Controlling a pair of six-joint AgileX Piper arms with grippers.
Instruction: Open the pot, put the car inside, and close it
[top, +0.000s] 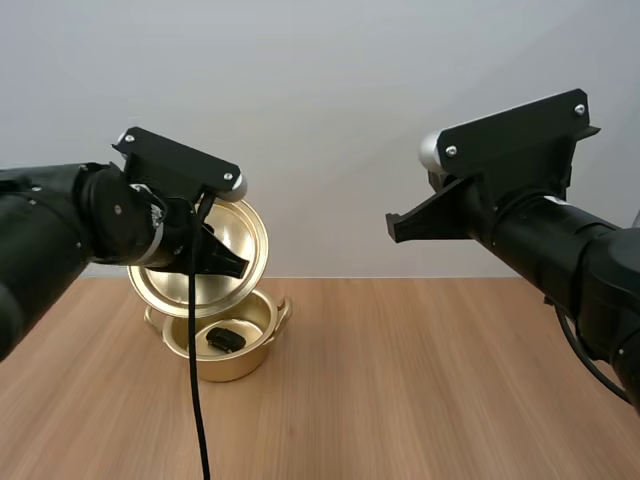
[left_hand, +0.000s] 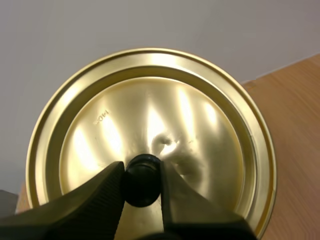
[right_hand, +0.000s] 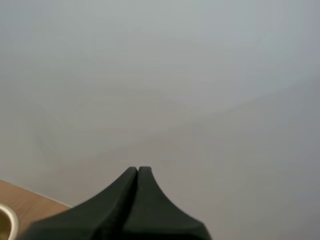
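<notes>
So the pot (top: 238, 364) is sat open on the wooden counter (top: 430, 380), over on the left-hand side, and the car (top: 225, 340) can be seen lying inside it on the bottom (just a small dark shape against the gold, no details can be made out). The lid (top: 238, 232) is held up in the air by the left gripper (left_hand: 142, 170), tipped up nearly on edge, with its knob side turned back toward the arm. In the left wrist view the black knob (left_hand: 143, 181) is pinched squarely between the two ribbed fingers (left_hand: 107, 192), one on each side of it, so the lid is properly grasped there and nowhere else. From the high view the lid is seen hanging above the pot; whether its lower edge is actually touching the pot's back rim can't be told from these angles. The pot's two little side handles are visible, and it stands upright. The right gripper (right_hand: 137, 172) is clenched on nothing, its fingers laid together as one dark wedge, and it is held up in the air over the right side of the counter, well apart from both the pot and the lid.
</notes>
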